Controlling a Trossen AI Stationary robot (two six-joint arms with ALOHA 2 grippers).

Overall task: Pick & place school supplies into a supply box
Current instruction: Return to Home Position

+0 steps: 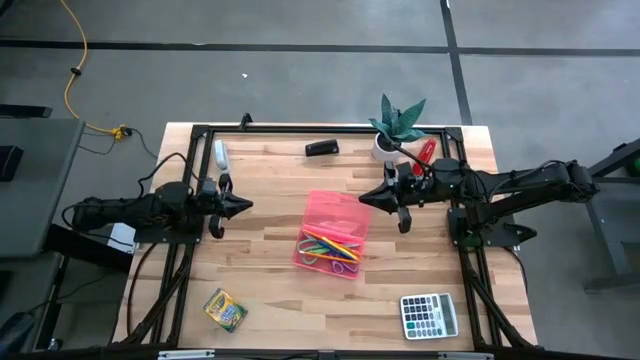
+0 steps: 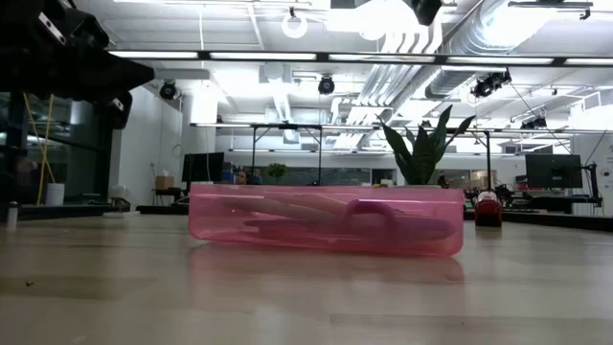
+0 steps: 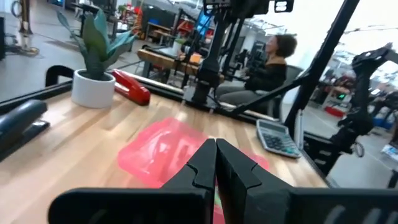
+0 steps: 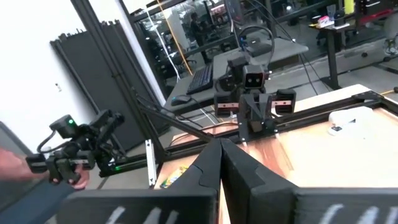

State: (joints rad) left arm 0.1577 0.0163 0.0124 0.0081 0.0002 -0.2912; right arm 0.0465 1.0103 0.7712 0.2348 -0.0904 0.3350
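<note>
The translucent pink supply box (image 1: 335, 234) lies open at the table's middle, also seen as the pink box (image 2: 326, 231) and the pink box (image 3: 163, 149). Coloured supplies (image 1: 330, 248) lie inside its lower half: orange, green, blue and yellow slim items and purple scissor handles (image 1: 341, 268). My left gripper (image 1: 247, 206) hovers left of the box, shut and holding nothing; its fingers (image 3: 215, 163) point toward the box. My right gripper (image 1: 361, 199) hovers at the box's far right corner, shut and holding nothing, shown as my right gripper (image 4: 220, 157) pointing at the left arm.
A crayon pack (image 1: 225, 310) lies near the front left, a grey calculator (image 1: 430, 315) at the front right. A potted plant (image 1: 397, 124), a red stapler (image 1: 424, 152), a black item (image 1: 321, 148) and a white object (image 1: 220, 154) sit along the far edge. A seated person (image 3: 264, 62) is beyond the table.
</note>
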